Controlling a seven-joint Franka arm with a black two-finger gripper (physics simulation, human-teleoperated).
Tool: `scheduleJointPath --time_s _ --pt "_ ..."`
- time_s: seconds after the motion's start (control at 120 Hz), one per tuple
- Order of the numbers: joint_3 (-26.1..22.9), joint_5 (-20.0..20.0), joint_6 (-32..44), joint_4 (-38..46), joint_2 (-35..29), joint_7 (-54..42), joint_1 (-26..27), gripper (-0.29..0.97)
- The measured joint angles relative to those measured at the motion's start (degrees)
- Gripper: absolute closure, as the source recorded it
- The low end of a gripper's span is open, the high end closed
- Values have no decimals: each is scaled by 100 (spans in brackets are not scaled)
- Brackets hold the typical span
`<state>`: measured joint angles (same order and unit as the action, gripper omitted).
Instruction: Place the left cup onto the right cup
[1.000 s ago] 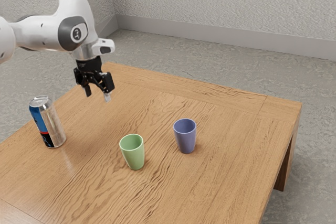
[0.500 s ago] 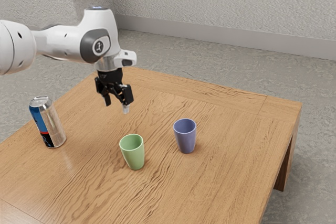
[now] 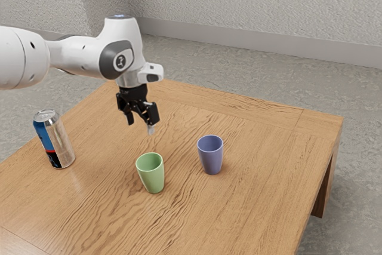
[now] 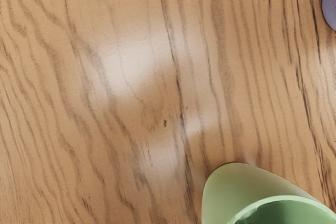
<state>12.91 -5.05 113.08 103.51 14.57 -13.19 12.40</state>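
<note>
Wooden table (image 3: 268,165), grey floor and walls; on it two cups and one can (image 3: 54,138). The green cup (image 3: 150,172) stands upright, with the purple cup (image 3: 210,153) near it toward the exterior view's right. The gripper (image 3: 140,122) hangs above the green cup, jaws apart, holding nothing.

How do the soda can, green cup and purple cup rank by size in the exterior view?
Largest: soda can, clearly tallest.
Then: green cup and purple cup, which look about alike, so I won't rank them.
</note>
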Motion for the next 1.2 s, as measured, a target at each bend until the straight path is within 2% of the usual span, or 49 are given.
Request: scheduleJointPath --time_s 0.142,0.292,0.642,1.2 --pt "1 8 142 554 -396 27 -48 2" --pt "1 17 245 814 -468 179 -61 2" --pt "11 32 328 1016 -437 510 195 2" --pt "9 59 675 1240 -79 861 142 2"
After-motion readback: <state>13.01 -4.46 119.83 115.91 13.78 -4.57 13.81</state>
